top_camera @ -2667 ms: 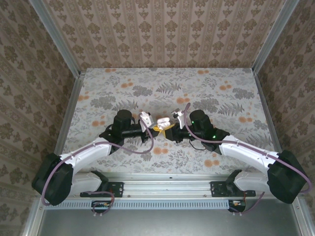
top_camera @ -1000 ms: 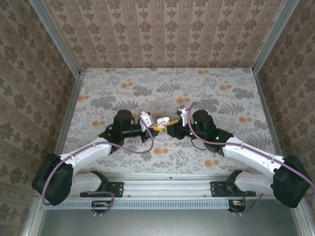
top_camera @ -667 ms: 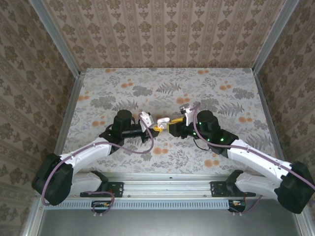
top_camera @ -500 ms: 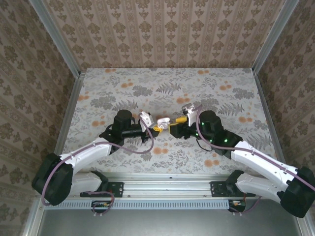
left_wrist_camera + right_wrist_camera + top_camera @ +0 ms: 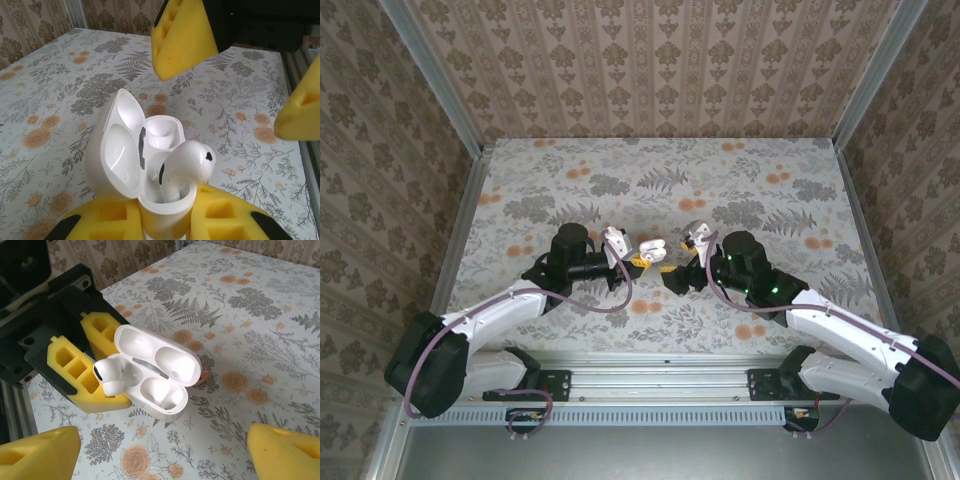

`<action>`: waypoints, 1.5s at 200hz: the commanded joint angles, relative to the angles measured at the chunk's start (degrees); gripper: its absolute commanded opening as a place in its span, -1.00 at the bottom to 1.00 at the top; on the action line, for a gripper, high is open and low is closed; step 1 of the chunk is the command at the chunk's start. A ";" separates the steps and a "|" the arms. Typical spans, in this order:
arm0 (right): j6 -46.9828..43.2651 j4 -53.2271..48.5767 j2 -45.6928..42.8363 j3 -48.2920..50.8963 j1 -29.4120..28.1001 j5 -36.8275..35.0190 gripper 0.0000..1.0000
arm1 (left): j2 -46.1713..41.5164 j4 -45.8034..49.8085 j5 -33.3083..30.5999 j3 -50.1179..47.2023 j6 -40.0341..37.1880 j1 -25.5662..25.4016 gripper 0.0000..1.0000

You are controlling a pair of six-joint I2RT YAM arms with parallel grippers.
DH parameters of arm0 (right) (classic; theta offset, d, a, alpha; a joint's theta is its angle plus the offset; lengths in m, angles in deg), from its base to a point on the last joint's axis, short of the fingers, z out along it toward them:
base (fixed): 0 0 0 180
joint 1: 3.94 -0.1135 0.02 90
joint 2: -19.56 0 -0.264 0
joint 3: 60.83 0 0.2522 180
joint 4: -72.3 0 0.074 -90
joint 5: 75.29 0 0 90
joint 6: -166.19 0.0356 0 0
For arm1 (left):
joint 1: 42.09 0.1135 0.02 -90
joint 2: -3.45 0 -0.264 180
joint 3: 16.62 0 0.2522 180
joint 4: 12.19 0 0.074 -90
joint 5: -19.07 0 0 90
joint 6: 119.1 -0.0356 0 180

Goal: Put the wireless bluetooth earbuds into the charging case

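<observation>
left gripper [image 5: 165,220] clamping open charging case [image 5: 120,150], white earbud [image 5: 187,162] sitting half-in one slot; right gripper [image 5: 160,452] gaping wide, gripping nothing.

wht case [image 5: 116,150], wht bud [image 5: 192,162], floral tbl [image 5: 47,75]

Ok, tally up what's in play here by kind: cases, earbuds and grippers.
case: 1, white, lid open
earbud: 1, white, sitting in the case
grippers: 2, the left gripper shut on the case, the right gripper open
total: 4
</observation>
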State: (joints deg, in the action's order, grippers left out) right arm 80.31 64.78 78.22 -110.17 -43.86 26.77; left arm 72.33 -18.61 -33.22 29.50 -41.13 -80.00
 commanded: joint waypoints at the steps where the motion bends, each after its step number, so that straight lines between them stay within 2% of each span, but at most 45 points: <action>1: -4.03 6.47 1.64 0.43 -0.16 2.47 0.77 | -0.46 -1.66 1.62 0.34 0.69 -0.43 -0.68; 40: -3.17 9.80 4.82 0.06 -0.11 3.94 0.76 | -0.50 -1.60 1.73 0.41 0.47 -0.47 -0.68; 300: -0.08 13.17 8.13 -0.21 1.04 -4.97 0.63 | -1.20 -1.10 2.12 0.42 0.17 -0.67 -0.68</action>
State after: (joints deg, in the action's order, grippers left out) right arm 79.42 76.04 85.36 -110.10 -43.42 24.08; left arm 72.33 -18.37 -33.07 29.50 -41.13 -80.05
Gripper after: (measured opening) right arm 0.819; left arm 0.201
